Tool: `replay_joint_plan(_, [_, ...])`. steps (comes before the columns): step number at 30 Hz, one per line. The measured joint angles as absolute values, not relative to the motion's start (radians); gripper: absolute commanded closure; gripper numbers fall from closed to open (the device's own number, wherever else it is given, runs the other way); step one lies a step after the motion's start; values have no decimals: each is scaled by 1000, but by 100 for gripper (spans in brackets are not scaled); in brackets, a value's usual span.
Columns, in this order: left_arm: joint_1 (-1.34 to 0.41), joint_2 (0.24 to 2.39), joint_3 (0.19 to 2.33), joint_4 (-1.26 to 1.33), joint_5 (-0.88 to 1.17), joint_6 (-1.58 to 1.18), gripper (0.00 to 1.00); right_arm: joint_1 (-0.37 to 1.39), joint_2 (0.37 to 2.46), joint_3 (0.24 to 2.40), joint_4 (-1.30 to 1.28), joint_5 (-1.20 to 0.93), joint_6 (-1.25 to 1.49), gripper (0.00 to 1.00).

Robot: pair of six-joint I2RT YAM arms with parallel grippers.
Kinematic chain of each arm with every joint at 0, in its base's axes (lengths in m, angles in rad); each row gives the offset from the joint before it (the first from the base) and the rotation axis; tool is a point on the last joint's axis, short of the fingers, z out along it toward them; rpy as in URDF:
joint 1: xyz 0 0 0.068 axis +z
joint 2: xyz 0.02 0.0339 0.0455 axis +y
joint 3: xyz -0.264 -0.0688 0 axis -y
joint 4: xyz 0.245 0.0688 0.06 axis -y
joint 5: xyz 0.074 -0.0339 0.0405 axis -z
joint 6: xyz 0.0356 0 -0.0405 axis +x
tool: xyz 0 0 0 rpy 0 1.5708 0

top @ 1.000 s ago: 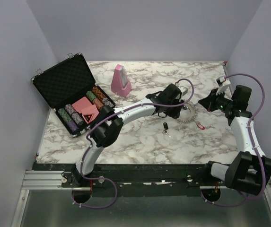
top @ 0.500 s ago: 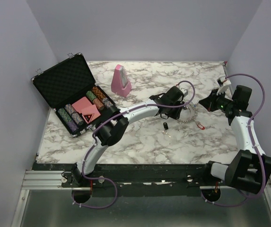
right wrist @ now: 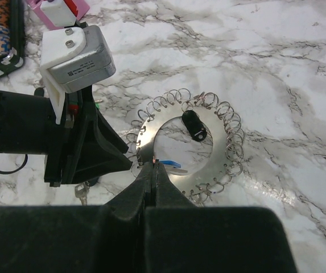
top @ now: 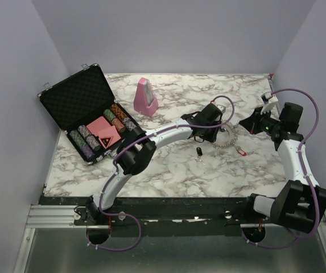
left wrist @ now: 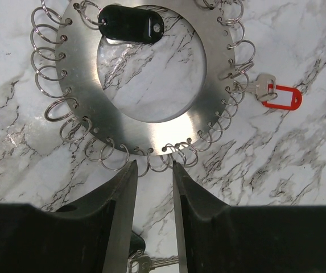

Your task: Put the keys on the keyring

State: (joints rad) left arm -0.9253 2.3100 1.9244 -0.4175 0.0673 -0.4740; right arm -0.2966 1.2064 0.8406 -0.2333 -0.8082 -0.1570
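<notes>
Keyring (left wrist: 83, 96) before left gripper (left wrist: 154, 166), jaws narrowly parted, right gripper (right wrist: 153, 170) clenching blue key (right wrist: 171, 165)

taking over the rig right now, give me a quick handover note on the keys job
left gripper: jaws open by a narrow gap, empty, at the near rim of the keyring.
right gripper: jaws shut, apparently pinching the blue key, near the keyring.
Done: one black key looks hooked on the keyring. The red key lies at its rim; attached or only touching, cannot tell.
Left: thread the blue key and the second black key, loose on the table.
</notes>
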Motion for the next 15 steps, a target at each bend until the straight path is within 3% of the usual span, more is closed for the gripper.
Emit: replay_joint_plan(15, [-925, 2315, 1926, -443, 89, -500, 61, -303, 1206, 841, -233, -809, -157, 100])
